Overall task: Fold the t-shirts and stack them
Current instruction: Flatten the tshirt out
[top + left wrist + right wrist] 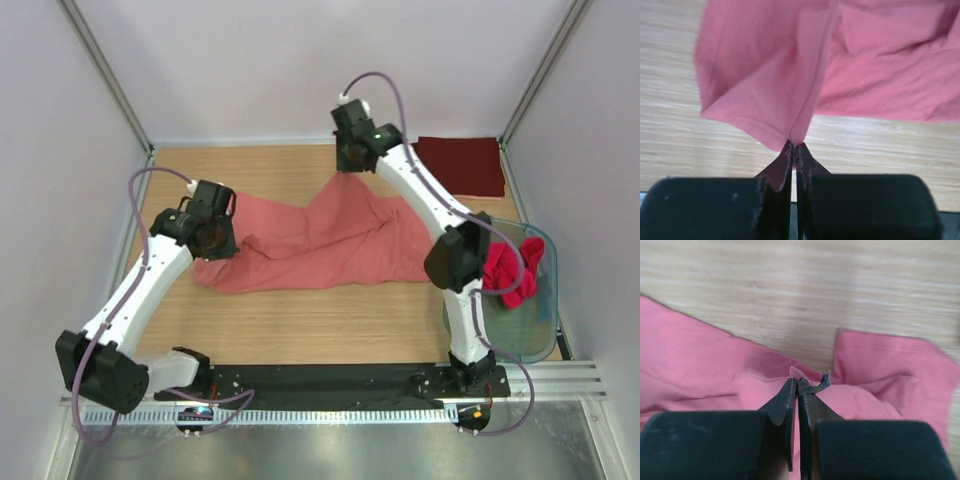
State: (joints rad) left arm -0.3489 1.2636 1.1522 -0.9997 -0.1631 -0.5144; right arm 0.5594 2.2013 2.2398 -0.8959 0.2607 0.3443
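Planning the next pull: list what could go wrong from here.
1. The left claw and right claw each pinch just a thin edge of the pink shirt; a hard pull might slip it free.
2. The shirt lies bunched between them, so a fold may set crooked.
3. The right arm's elbow is close to the tub; a swing might bump it.

Right gripper pinched on pink cloth over the wooden table

The right gripper (796, 384) had its two dark fingers pressed together, with a small peak of the salmon-pink t-shirt (700, 370) caught between their tips. The cloth spread to both sides of the fingers, creased and bunched near the grip. Its edge ran slantwise on the left and stepped up to a squarer flap on the right. Beyond it lay the bare, pale wooden table (790, 290), slightly blurred.
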